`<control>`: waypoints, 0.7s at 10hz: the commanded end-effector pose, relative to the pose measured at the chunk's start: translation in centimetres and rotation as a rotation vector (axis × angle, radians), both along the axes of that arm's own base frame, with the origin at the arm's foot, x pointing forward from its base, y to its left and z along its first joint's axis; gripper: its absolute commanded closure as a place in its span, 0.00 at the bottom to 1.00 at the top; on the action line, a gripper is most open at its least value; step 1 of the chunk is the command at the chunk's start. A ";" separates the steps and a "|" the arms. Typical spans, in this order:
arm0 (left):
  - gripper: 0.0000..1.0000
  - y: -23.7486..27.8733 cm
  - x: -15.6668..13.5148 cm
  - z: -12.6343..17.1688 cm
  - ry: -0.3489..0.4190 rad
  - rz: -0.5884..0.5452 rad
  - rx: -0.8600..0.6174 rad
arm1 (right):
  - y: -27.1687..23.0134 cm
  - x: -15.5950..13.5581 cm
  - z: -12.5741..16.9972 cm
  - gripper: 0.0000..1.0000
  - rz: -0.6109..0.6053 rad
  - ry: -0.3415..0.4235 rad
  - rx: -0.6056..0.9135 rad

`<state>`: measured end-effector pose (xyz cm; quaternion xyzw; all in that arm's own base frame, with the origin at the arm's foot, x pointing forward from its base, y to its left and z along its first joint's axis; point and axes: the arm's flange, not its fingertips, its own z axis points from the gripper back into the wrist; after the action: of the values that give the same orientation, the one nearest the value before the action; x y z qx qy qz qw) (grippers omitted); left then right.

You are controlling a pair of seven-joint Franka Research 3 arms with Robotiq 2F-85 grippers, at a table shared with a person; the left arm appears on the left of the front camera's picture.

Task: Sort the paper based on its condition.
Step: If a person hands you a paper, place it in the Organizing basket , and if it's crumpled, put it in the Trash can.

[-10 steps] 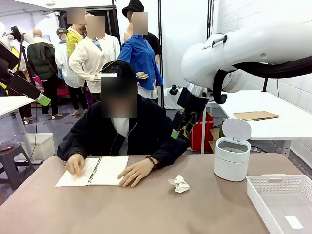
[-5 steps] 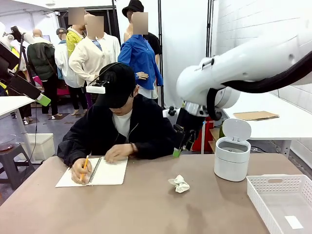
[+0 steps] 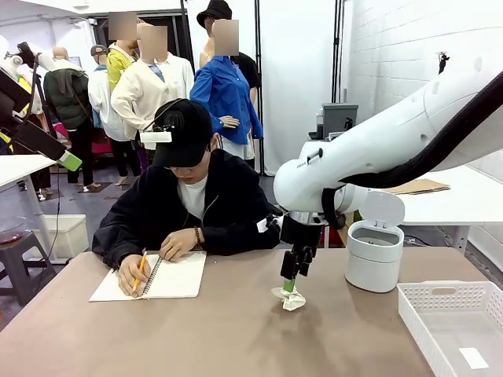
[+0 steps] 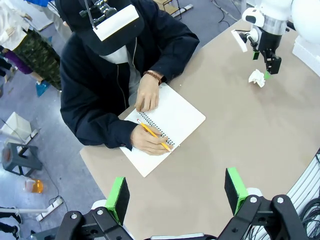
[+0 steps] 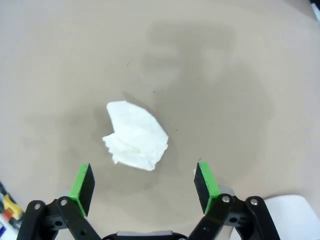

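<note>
Hovering just above the crumpled paper ball with the right gripper, fingers spread wide and holding nothing. Lying on the bench, right of middle, a little off to one side between the fingers. Risking a bad pinch: nudging the light ball away, or catching just a loose edge and dropping it. Hanging high over the near left edge with the left gripper, fingers wide apart and empty too. Writing in a spiral notebook at the far left, a person's hand with a pencil. Standing to the right, a small white bin with its lid up and a white tray. Blocking nothing near the ball.
</note>
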<state>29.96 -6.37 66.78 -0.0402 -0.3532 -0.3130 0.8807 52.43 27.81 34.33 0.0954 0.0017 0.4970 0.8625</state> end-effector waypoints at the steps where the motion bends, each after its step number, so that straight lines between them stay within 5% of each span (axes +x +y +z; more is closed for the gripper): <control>1: 0.00 0.1 0.0 0.1 0.003 -0.001 -0.004 | 0.6 0.1 -0.6 0.00 0.044 -0.089 -0.016; 3: 0.00 0.1 0.0 0.1 0.003 -0.001 -0.004 | 2.1 -1.1 -0.9 0.00 0.106 -0.173 -0.066; 7: 0.00 0.1 0.0 0.1 0.003 -0.001 -0.004 | 2.5 -2.0 -1.9 0.00 0.081 -0.070 -0.063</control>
<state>29.96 -6.37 66.78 -0.0402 -0.3532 -0.3130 0.8807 50.55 30.67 32.59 0.0447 -0.0179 0.5447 0.8373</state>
